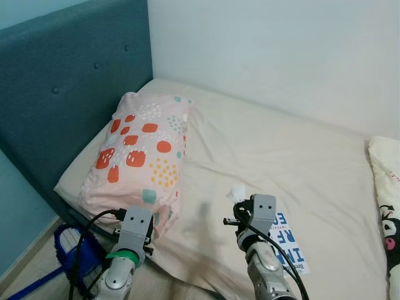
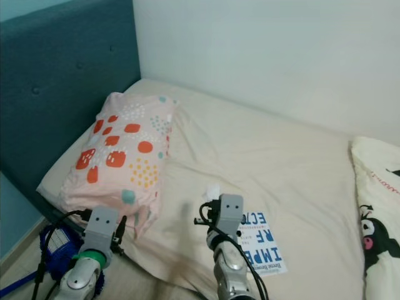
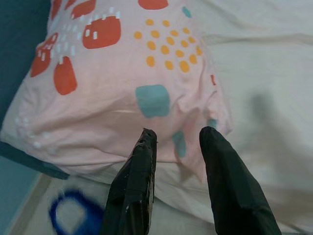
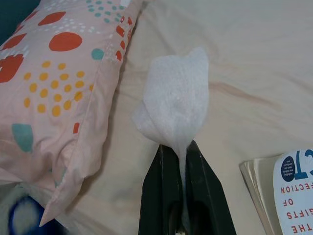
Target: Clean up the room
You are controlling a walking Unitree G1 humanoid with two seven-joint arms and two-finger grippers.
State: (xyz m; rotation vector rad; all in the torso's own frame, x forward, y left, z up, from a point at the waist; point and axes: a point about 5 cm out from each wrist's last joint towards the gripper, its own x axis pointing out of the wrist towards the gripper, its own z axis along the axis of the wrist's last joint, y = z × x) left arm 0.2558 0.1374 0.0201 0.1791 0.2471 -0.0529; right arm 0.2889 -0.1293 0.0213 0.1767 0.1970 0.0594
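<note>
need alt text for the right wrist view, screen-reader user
The right gripper pinches a crumpled white tissue between its two black fingers, held above a cream bed sheet. A pink pillow with orange and teal spots lies to one side, and a book with blue and red lettering lies at the other.

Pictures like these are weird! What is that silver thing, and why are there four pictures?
It is a robot tidying a bedroom. Two pictures come from cameras in its head, looking down at a bed. The other two come from cameras on its wrists, looking along its black fingers. On the bed lie a spotty pillow and a book. The right gripper is pinching a white tissue. The left gripper is open, holds nothing and sits near the pillow's corner. A blue mop lies on the floor beside the bed.
</note>
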